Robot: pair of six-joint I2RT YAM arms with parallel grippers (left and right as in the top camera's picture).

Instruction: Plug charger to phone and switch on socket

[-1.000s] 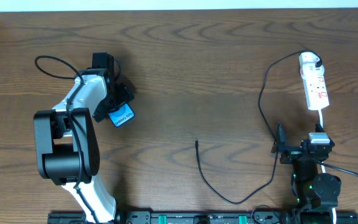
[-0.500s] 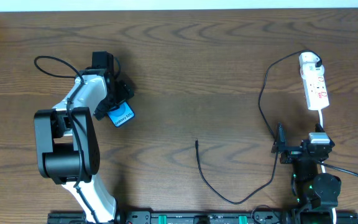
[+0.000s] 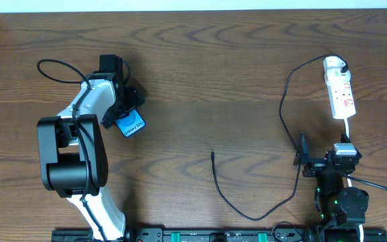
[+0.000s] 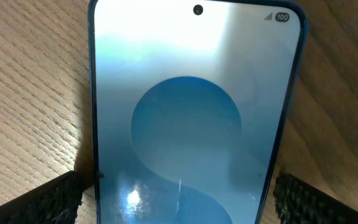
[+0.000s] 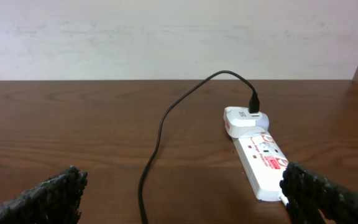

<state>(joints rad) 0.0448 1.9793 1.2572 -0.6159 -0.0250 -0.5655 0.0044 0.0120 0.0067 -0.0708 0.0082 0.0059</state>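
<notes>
The phone point(image 4: 197, 112) lies flat on the table with its blue screen up, and shows as a blue corner point(image 3: 133, 125) under my left gripper point(image 3: 127, 111). The left gripper point(image 4: 182, 200) is open, one finger point(image 4: 42, 199) on each long side of the phone, each with a small gap. The charger, a thin black cable point(image 3: 247, 216), has its loose tip point(image 3: 212, 155) on the wood mid-table and its white plug point(image 3: 335, 65) in the socket point(image 3: 343, 95) at the far right. My right gripper point(image 3: 324, 149) is open near the front edge, facing the socket point(image 5: 263, 165) and the cable point(image 5: 160, 130).
The left arm's white and black body point(image 3: 69, 154) stands at the front left, with its own black cable point(image 3: 52, 67) looping behind. The socket's white cord point(image 3: 347, 128) runs toward the right arm. Bare wood lies between the phone and the charger tip.
</notes>
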